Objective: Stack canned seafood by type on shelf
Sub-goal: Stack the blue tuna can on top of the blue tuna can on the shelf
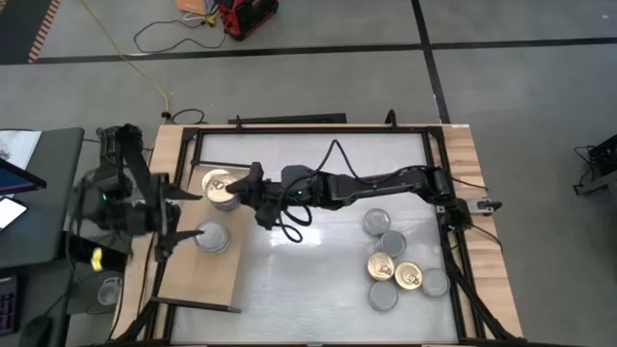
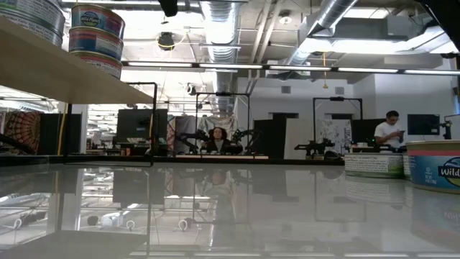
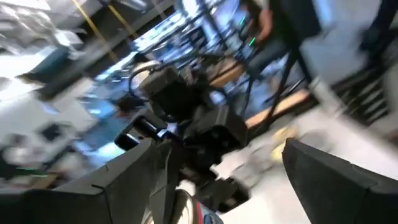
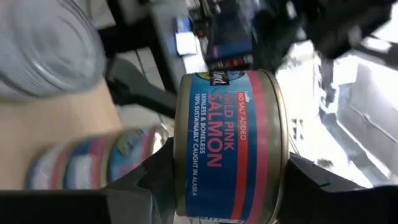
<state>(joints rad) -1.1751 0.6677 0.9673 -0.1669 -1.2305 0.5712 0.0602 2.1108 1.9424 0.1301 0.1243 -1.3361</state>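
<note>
The right end effector (image 1: 234, 192) reaches across the bench (image 1: 318, 289) to the shelf (image 1: 207, 280) and is clamped on a gold-topped salmon tin (image 4: 230, 146) over the gold stack (image 1: 220, 186). In the right wrist view the fingers (image 4: 146, 180) press both sides of the label (it reads "wild pink salmon"). The left end effector (image 1: 178, 220) hangs beside a silver-topped stack (image 1: 212, 237) on the shelf, fingers (image 3: 140, 168) spread apart, holding nothing. Six loose tins (image 1: 395, 265) lie on the bench's right side, well apart from the shelf.
</note>
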